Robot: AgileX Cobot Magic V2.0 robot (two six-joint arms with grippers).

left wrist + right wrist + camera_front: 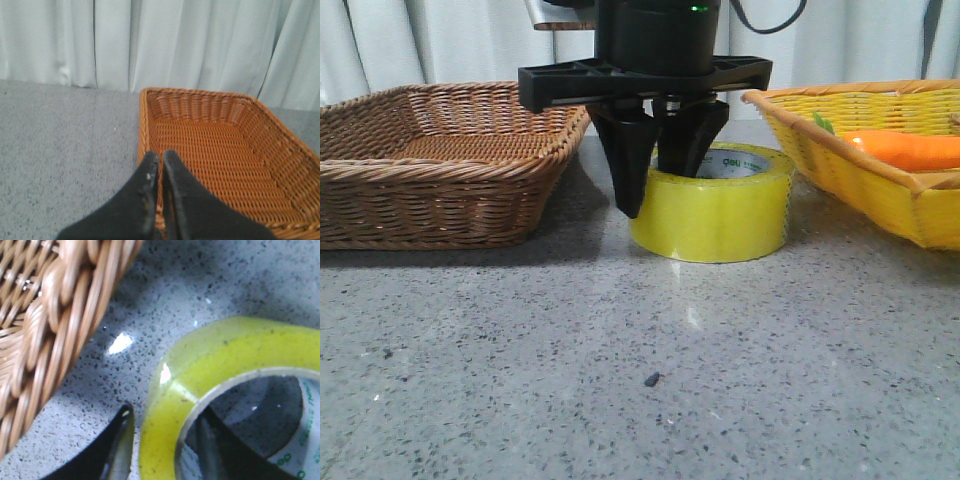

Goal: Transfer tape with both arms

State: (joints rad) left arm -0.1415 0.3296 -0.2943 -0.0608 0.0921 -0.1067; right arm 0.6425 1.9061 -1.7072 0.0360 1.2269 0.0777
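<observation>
Clearly the move turned on how our right gripper (658,170) stood against the tape (715,208): one finger hung outside the roll's wall on the side toward the brown basket (440,160), the other reached down into the hollow core. The right wrist view bore this out, with a dark finger (107,450) just beside the yellow rim and another seen through the core. The fingers were spread, straddling the wall and not yet pinching it as far as we could tell.

The tape (225,390) lay flat on the table (640,370), its axis upright, between the brown basket and the yellow basket (880,170), which held an orange carrot-like thing (910,150). Our right arm was plainly the nearer one.

Our left gripper (160,165) hovered by the near edge of the brown basket (215,150), fingers pressed together and holding nothing.

We judged the speckled grey stone surface smooth and faintly glossy, so the roll might slide if nudged. Pale curtains (160,45) closed off the back of the room.
</observation>
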